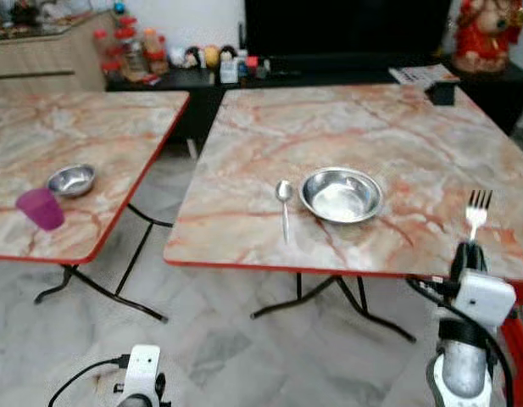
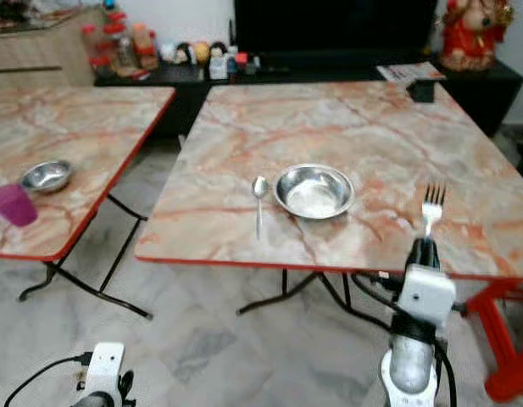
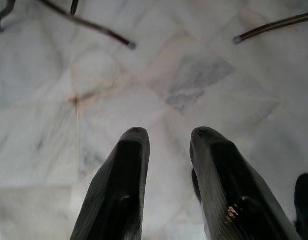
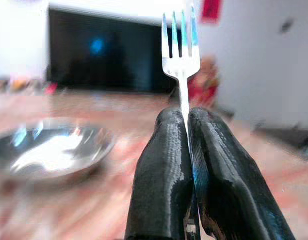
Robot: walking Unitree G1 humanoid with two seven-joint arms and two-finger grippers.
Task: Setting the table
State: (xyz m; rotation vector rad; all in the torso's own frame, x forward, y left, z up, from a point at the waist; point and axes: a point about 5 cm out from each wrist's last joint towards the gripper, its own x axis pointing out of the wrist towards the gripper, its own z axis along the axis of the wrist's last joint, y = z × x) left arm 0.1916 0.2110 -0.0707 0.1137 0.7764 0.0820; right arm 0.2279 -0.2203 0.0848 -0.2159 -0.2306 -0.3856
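The right claw [image 4: 188,150] pinched a fork [image 1: 477,210] upright at the worktop's [image 1: 269,136] lower-right edge, right of the bowl [image 1: 341,195]; the left claw [image 3: 168,150] hung narrowly parted above floor.

Bright, even light; right wrist background blurred; bowl [image 1: 341,195] glares.

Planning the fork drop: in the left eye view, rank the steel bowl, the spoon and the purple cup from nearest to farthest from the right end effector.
The right end effector holds the fork upright at the table's near right edge.
1. Steel bowl, to its left, mid-table.
2. Spoon, just left of the bowl.
3. Purple cup, on the other table, far left.
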